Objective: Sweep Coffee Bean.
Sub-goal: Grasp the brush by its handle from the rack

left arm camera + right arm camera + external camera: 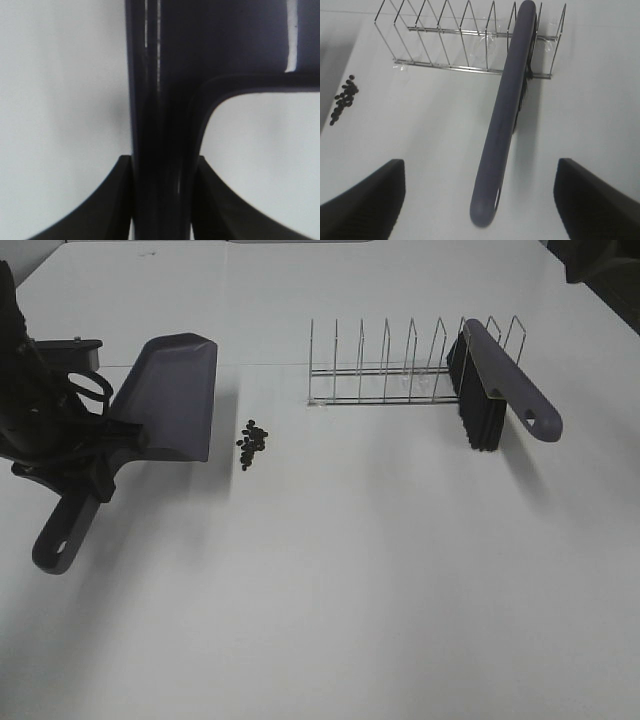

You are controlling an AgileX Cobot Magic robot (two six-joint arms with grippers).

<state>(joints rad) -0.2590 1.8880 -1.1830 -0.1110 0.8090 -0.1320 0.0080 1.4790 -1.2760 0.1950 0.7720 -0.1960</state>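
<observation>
The coffee bean cluster [252, 442] lies on the white table, just right of the grey dustpan [172, 392]; it also shows in the right wrist view [343, 99]. My left gripper [93, 455] is shut on the dustpan's handle [162, 125], with a finger [107, 200] on each side of it. A grey brush [505, 380] with black bristles leans in the right end of a wire rack [385, 370]. My right gripper [480, 167] is open and empty, above the brush handle [502, 125] and not touching it. It is at the top right edge of the exterior view.
The wire rack [445, 40] stands at the back centre-right with several empty slots. The dustpan's handle end [58, 540] points toward the front left. The dark shape [600, 265] at the far right corner is my right gripper. A seam [260, 365] crosses the table behind the beans.
</observation>
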